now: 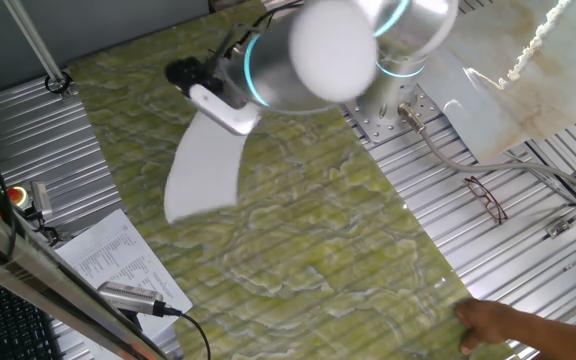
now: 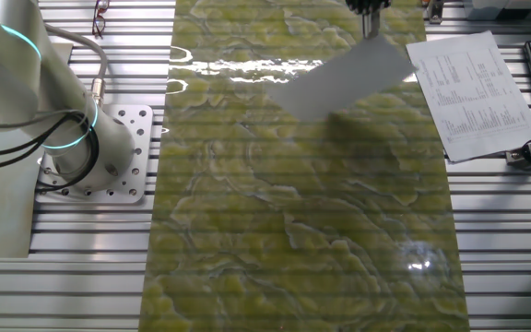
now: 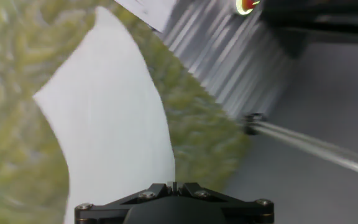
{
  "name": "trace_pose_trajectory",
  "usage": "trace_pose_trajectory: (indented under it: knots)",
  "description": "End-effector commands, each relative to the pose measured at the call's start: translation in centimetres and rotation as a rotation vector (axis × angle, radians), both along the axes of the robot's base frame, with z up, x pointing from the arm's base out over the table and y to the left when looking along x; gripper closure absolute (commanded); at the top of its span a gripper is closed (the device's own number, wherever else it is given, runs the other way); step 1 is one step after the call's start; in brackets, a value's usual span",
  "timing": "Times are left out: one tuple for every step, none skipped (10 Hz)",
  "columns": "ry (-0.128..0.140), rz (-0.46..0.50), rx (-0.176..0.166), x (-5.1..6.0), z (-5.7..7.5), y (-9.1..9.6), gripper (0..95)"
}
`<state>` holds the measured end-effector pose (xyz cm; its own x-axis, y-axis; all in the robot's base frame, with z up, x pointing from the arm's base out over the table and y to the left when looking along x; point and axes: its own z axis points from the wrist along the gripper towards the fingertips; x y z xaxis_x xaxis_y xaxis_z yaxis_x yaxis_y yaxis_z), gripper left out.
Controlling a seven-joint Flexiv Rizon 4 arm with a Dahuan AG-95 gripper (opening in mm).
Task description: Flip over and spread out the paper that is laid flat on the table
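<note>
Holding the paper pinched by one edge in the shut end effector, upper frame, above the desk; risks slipping or creasing if swung fast.

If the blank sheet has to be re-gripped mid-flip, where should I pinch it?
Pinch the paper at an edge, ideally the one the gripper has now. It hangs curved and lifted off the table, so that edge is clear on both faces. Come from the side with the printed sheet, fingers across the edge.

matt paper, glossy marbled table
</note>
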<state>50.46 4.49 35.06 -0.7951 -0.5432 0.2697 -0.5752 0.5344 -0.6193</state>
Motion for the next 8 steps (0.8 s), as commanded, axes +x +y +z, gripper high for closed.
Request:
trace_pose_trajectory:
  knots:
    - [0.019, 0.014, -0.047, 0.3, 2.4, 0.4, 95.0]
    - [0.016, -0.021, -0.027, 0.7, 1.6, 1.3, 95.0]
    - [0.01, -0.046, -0.015, 1.0, 0.9, 2.2, 95.0]
    - [-0.001, -0.113, 0.03, 1.1, -0.3, 3.2, 95.0]
    - [-0.016, -0.16, 0.092, 0.9, -1.9, 3.7, 95.0]
    - [-0.031, -0.215, 0.18, 0.4, -3.7, 3.7, 95.0]
    - [-0.04, -0.254, 0.249, -0.1, -4.8, 3.6, 95.0]
    - [-0.046, -0.297, 0.33, -0.6, -5.6, 3.4, 95.0]
